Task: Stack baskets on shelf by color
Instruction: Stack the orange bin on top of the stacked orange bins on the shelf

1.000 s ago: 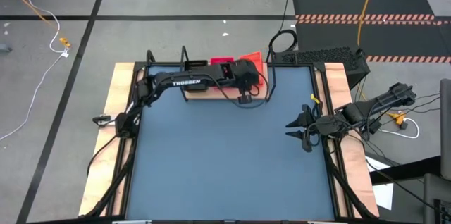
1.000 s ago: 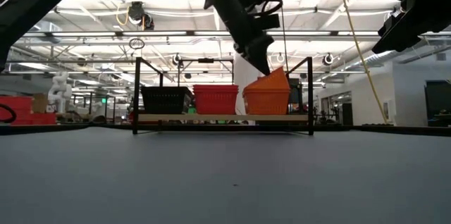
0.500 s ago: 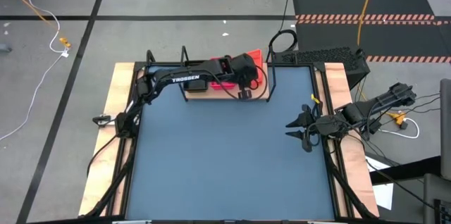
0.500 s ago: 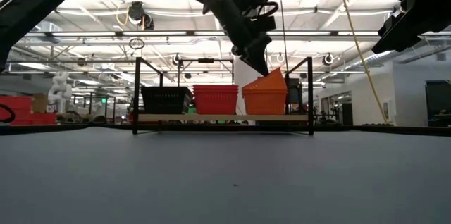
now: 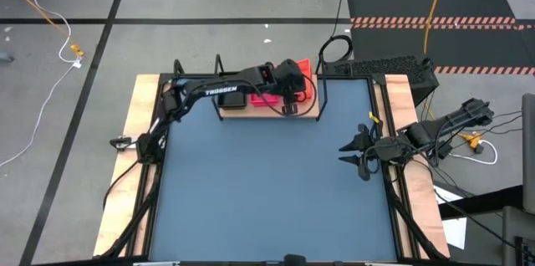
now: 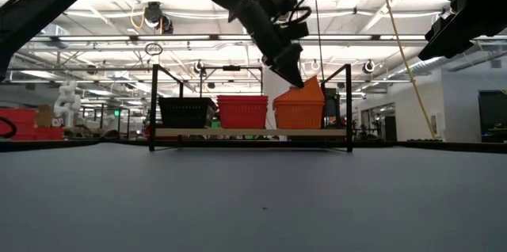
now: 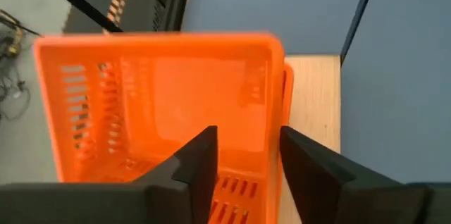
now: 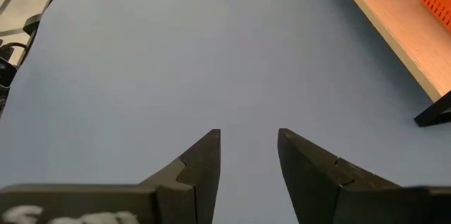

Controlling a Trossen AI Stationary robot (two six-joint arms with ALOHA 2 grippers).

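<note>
Jaws of the left gripper (image 6: 295,78) stand narrowly parted over the near rim of the top orange basket (image 7: 158,104), which sits tilted on the orange stack (image 6: 299,112) at the right end of the shelf (image 6: 249,133); whether the fingers actually pinch that rim cannot be told. Left of it on the shelf stand the pinkish-red stack (image 6: 242,111) and the black stack (image 6: 187,112). Well to the right of the shelf, the right gripper (image 5: 358,153) waits with fingers apart, holding nothing, over the blue tabletop (image 5: 267,191).
</note>
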